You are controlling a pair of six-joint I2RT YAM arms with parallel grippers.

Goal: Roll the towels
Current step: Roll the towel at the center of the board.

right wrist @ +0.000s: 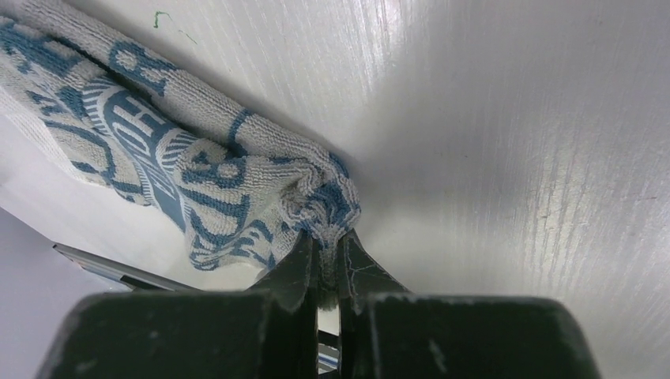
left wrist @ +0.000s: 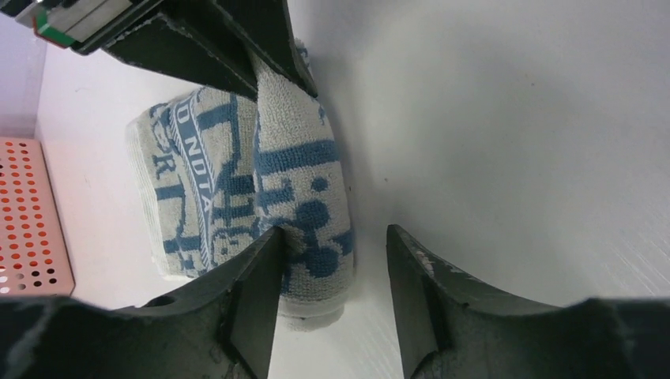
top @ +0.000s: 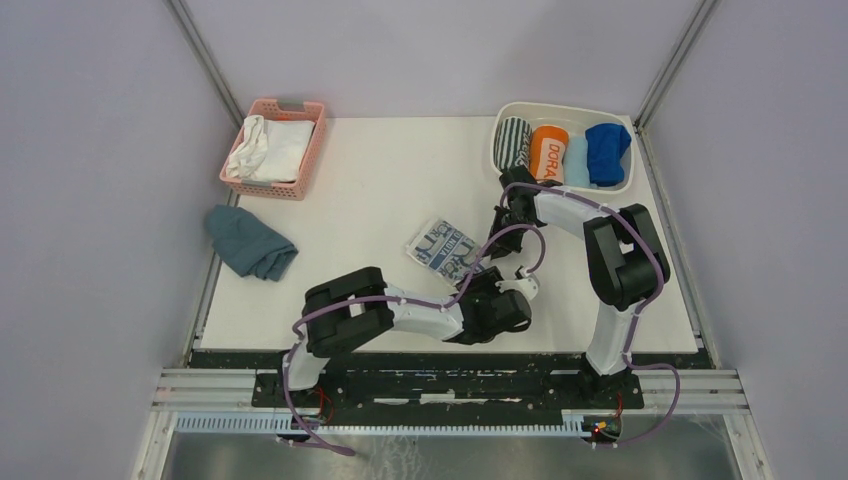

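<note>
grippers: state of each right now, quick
Left gripper: open, over the patterned towel.
Right gripper: shut on a corner of the patterned towel.

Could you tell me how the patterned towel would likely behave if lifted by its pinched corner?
Probably floppy: the patterned towel bunches into soft folds where the right hand pinches it, so it should drape. Its looped terry looks grippy, unlikely to slip. Loosely folded, it may unfold when lifted.

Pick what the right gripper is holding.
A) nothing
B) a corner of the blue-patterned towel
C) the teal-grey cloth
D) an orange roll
B: the right wrist view shows the right gripper shut on a bunched corner of the blue-patterned towel.
</note>
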